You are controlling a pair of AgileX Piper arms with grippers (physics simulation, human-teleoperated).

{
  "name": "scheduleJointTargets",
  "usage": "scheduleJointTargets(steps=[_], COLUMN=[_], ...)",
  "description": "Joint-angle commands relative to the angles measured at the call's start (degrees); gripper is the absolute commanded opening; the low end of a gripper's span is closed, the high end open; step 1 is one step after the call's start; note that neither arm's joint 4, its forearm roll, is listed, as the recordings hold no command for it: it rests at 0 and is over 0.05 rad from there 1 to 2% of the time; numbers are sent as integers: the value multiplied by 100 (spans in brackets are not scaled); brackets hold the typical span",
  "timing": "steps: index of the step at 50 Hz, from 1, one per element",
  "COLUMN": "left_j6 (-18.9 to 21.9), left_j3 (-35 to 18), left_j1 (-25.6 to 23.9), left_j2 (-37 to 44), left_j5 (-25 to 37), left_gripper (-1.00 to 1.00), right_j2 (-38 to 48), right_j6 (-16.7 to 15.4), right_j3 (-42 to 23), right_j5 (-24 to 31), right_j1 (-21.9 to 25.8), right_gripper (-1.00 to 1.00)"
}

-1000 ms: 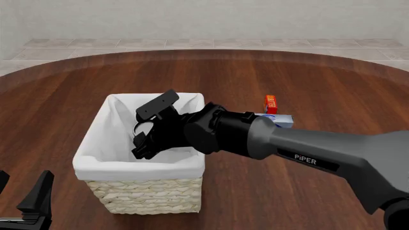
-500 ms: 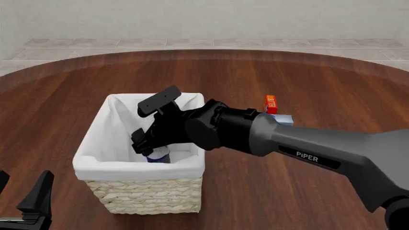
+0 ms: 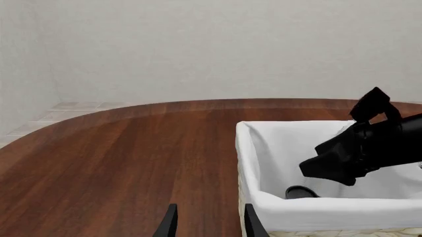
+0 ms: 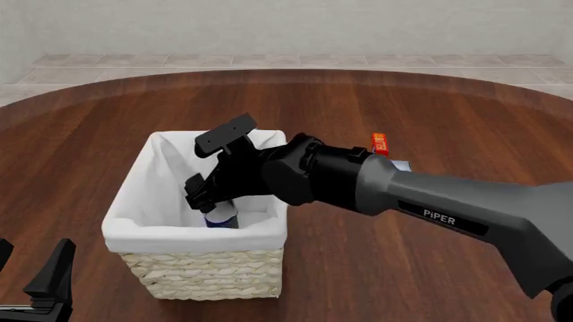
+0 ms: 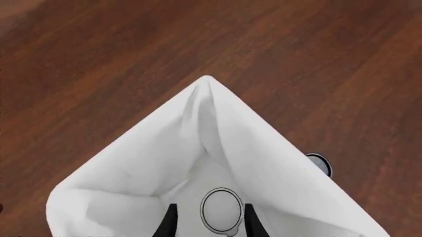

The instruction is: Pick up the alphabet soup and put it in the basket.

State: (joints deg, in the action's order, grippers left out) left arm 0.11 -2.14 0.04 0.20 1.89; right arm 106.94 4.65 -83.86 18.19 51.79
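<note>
Nearest me, the left tool (image 4: pixel 40 285) sits idle at the table's (image 4: pixel 403 282) near edge, fingers parted around nothing. Just beyond it stands the basket (image 4: pixel 206 268), and the alphabet soup (image 4: pixel 221 216) is upright on its cloth floor against the near wall. Above the can hangs the right tool (image 4: pixel 215 168), its jaws spread and clear of it. The job looks done bar withdrawing that arm. Farther back, an orange-red box (image 4: pixel 380 144) stands untouched.

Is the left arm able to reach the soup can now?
Probably not. The can stands inside the basket, the right gripper hangs over it, and the left gripper waits low outside the basket.
</note>
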Motion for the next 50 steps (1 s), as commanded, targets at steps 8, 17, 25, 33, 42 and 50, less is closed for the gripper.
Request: scheduleJointTargets(steps=[8, 17, 25, 33, 42, 50], left_j6=[0, 0, -1, 0, 0, 0], left_j3=[0, 0, 0, 0, 0, 0], left_j1=[1, 0, 0, 0, -1, 0], left_j2=[0, 0, 0, 0, 0, 0], left_j5=[0, 0, 0, 0, 0, 0], left_gripper=[100, 100, 100, 100, 100, 100], right_j2=[-404, -517, -725, -1028, -1248, -1459], right_j6=[-77, -122, -28, -126, -131, -158], right_j3=[-41, 12, 99, 107, 183, 198], right_j5=[156, 177, 176, 305, 357, 428], right_j1=[-49, -73, -54, -56, -56, -77], right_gripper=[100, 100, 100, 100, 100, 100])
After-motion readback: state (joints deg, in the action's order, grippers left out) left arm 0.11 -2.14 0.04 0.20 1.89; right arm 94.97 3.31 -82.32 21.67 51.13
